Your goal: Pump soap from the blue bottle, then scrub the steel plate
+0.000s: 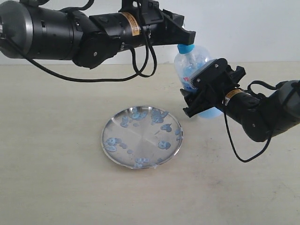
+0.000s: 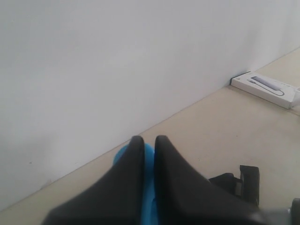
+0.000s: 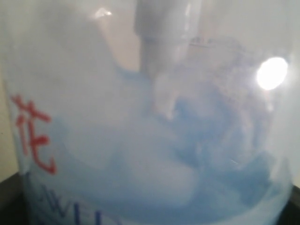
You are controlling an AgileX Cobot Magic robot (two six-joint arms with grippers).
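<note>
The blue bottle point(image 1: 191, 63) stands tilted behind the right side of the steel plate point(image 1: 140, 137). My right gripper point(image 1: 199, 93) is shut on the bottle's body. The right wrist view is filled by the clear bottle point(image 3: 140, 140), with pale blue soap point(image 3: 220, 140) and red characters point(image 3: 33, 136). My left gripper point(image 1: 187, 36) is shut and sits on top of the bright blue pump head point(image 1: 186, 48). In the left wrist view its fingers point(image 2: 149, 143) stand almost touching, with the pump head point(image 2: 121, 155) showing under them. Soap blobs point(image 1: 164, 145) dot the plate.
The plate lies on a beige table point(image 1: 56, 183) in front of a white wall. A flat white box point(image 2: 265, 88) rests against the wall's foot. The long left arm point(image 1: 84, 33) spans the back left above the table.
</note>
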